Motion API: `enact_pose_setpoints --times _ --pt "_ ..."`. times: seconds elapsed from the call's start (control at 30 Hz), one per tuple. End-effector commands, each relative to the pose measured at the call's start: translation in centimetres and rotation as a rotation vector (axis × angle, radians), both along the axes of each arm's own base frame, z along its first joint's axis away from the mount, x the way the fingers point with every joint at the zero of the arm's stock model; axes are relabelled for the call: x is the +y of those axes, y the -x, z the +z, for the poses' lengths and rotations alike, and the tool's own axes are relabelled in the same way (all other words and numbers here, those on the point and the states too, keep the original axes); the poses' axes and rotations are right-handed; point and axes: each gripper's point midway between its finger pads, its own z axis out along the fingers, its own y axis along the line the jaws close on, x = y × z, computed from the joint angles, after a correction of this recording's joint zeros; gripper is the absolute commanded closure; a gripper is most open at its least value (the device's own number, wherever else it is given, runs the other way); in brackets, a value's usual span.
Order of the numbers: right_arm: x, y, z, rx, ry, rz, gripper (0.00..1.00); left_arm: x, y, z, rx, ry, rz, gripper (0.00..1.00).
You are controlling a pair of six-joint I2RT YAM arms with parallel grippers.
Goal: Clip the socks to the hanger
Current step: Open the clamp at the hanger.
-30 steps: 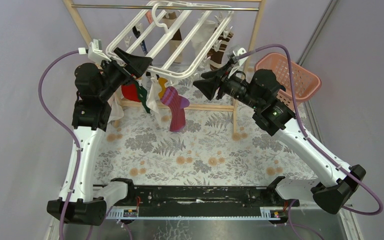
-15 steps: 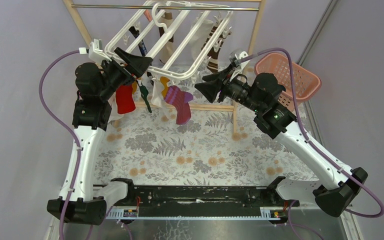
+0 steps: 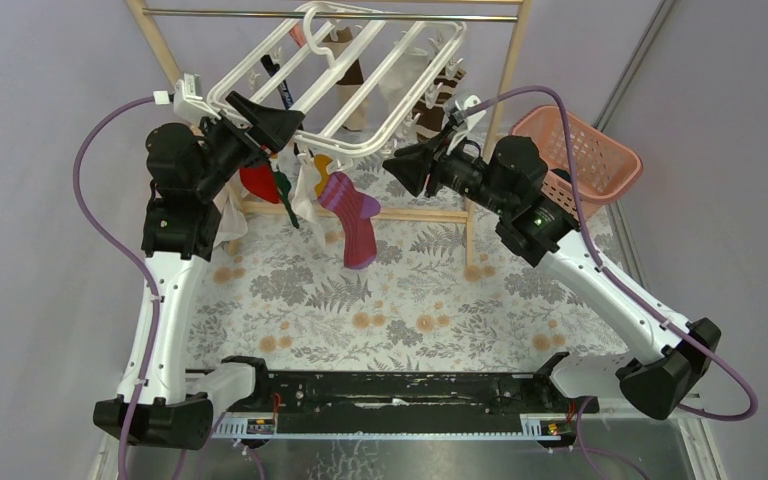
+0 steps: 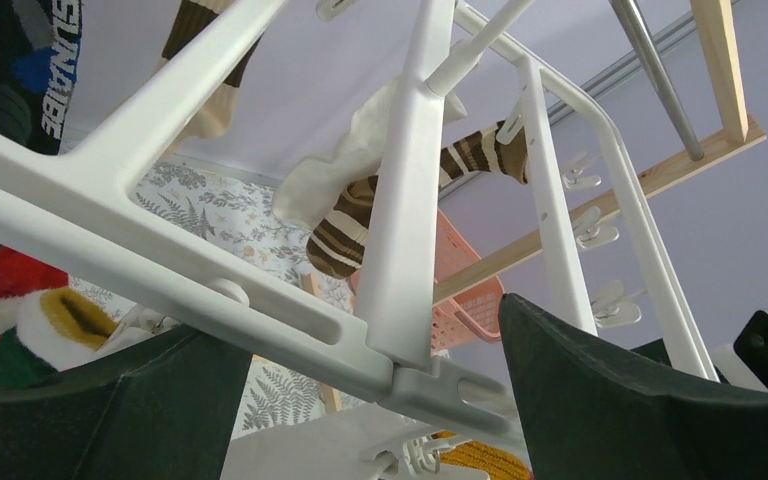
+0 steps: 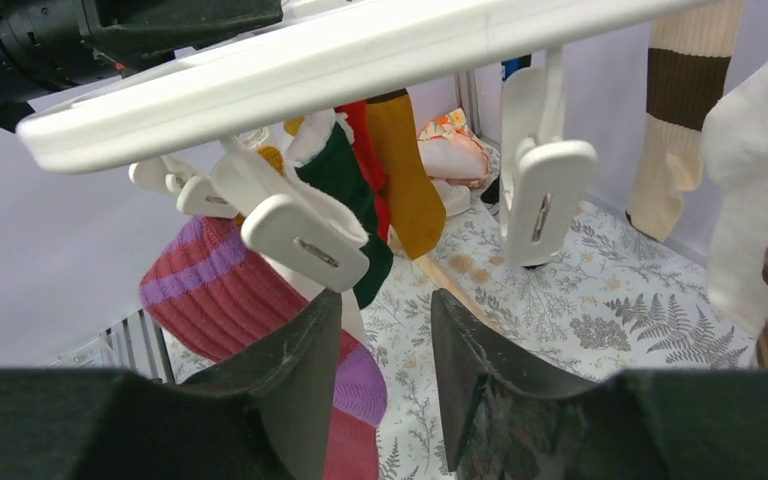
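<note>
The white hanger [image 3: 360, 90] hangs tilted from the rod, with several socks clipped to it. Among them are a red-and-purple sock [image 3: 352, 225], a red sock [image 3: 258, 182] and brown-striped socks [image 3: 438, 105]. My left gripper [image 3: 278, 128] is open at the hanger's near-left corner. In the left wrist view a frame bar [image 4: 405, 200] crosses between its spread jaws [image 4: 375, 345]. My right gripper [image 3: 392, 163] is open and empty by the near edge. In the right wrist view it [image 5: 385, 300] sits just below an empty white clip [image 5: 305, 240].
A wooden rack [image 3: 160, 45] with a metal rod [image 3: 260, 14] carries the hanger. A pink lattice basket [image 3: 590, 150] stands at the right. A floral cloth [image 3: 390, 300] covers the table. A free clip [image 5: 545, 195] dangles to the right of my right gripper.
My right gripper has moved a little up and left toward the hanger's near edge. The hanger rocked, and the hanging socks swung right and then back. My left gripper stayed put.
</note>
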Motion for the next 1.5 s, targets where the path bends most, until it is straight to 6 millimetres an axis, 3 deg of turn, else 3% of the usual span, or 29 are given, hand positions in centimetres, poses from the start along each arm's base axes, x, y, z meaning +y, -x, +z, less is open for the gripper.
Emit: enact_pose_setpoints --times 0.0,0.33,0.6,0.67,0.77,0.9,1.0,1.17,1.33,1.47 --pt "0.1 0.6 4.8 -0.099 -0.087 0.022 0.57 0.1 0.4 1.6 -0.056 -0.020 -0.002 0.04" --pt "0.0 2.0 5.4 -0.107 -0.115 0.074 0.58 0.1 0.2 1.2 -0.048 -0.022 -0.004 0.04" --pt "0.3 2.0 5.8 -0.113 -0.119 0.087 0.59 0.1 0.3 1.4 -0.053 -0.025 -0.003 0.04" --pt "0.4 2.0 5.8 -0.114 -0.120 0.092 0.63 0.1 0.4 1.4 -0.053 -0.027 -0.004 0.04" --pt "0.5 2.0 5.7 -0.110 -0.129 0.096 0.87 0.2 0.4 1.4 -0.050 -0.031 -0.002 0.04" --pt "0.4 2.2 5.4 -0.105 -0.124 0.097 0.91 0.2 0.4 1.9 -0.057 -0.030 -0.002 0.04" --pt "0.2 2.3 5.3 -0.104 -0.115 0.091 1.00 0.1 0.4 1.8 -0.056 -0.025 -0.007 0.04" --pt "-0.5 2.7 5.4 -0.105 -0.089 0.074 1.00 0.0 1.0 2.7 -0.084 -0.022 -0.014 0.03" --pt "-0.8 2.6 4.9 -0.040 -0.014 0.061 1.00 2.3 2.6 3.3 -0.114 -0.083 0.124 0.01" --pt "-1.0 2.7 4.2 0.008 0.059 0.060 1.00 3.1 4.2 3.5 -0.145 -0.122 0.165 0.01"
